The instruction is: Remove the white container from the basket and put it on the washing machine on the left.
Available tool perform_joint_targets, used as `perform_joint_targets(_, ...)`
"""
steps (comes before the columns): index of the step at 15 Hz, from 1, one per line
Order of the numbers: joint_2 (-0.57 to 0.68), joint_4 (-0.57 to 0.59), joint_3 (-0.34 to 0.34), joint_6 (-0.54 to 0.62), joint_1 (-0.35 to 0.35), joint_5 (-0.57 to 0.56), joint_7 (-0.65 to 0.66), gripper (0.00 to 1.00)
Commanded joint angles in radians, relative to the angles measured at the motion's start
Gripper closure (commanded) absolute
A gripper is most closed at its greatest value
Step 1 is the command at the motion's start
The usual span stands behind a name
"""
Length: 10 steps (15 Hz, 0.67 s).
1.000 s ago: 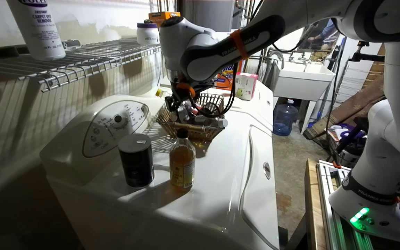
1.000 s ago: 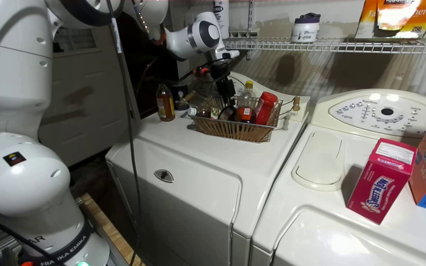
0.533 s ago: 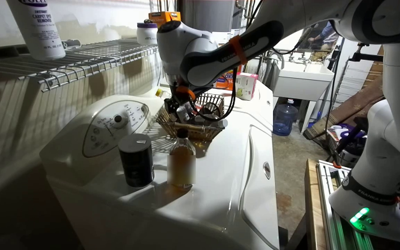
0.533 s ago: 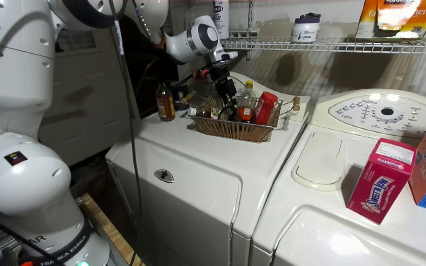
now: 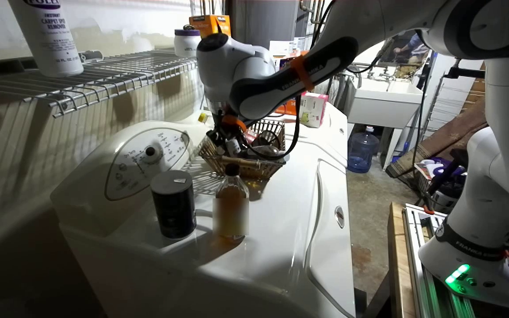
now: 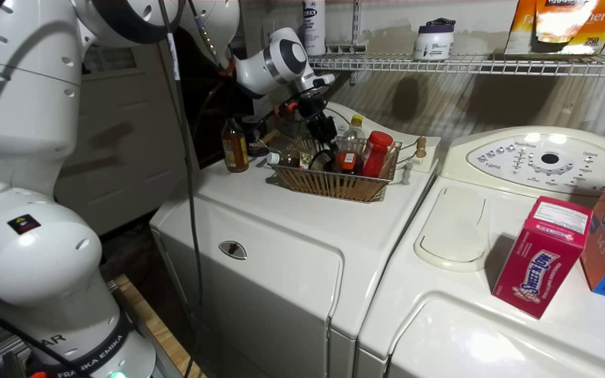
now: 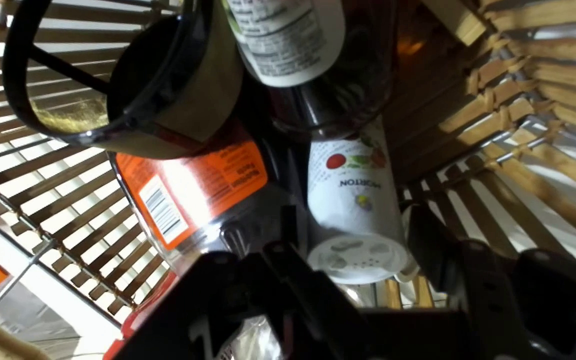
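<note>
The white tabletop point(image 6: 260, 190) holds the basket point(image 6: 329, 185). In the wrist view, the pincer point(image 7: 353, 222) is spread wide, with the white container point(image 7: 355, 200) between its tips, toward twelve o'clock.

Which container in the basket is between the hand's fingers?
The white Morton container. In the wrist view, its holed end shows inside the open hand; the orange-labelled bottle and red container show outside it.

Gap between white container point(image 7: 350, 205) and basket point(image 6: 329, 186) (narrow), orange-labelled bottle point(image 7: 213, 192) close opposite
</note>
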Motion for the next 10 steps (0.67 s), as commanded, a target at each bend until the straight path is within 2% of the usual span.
perform_joint_targets(1, 0.002, -0.006, -0.009, 0.033, 0.021, -0.043, -0.001, 0.72)
perform_joint_targets(2, -0.01, -0.011, -0.004, 0.026, 0.025, -0.039, -0.005, 0.8)
perform_joint_targets(5, -0.087, -0.026, 0.017, -0.012, 0.046, -0.014, -0.011, 0.8)
perform_joint_targets(10, -0.247, -0.055, 0.041, -0.014, 0.065, -0.045, -0.002, 0.8)
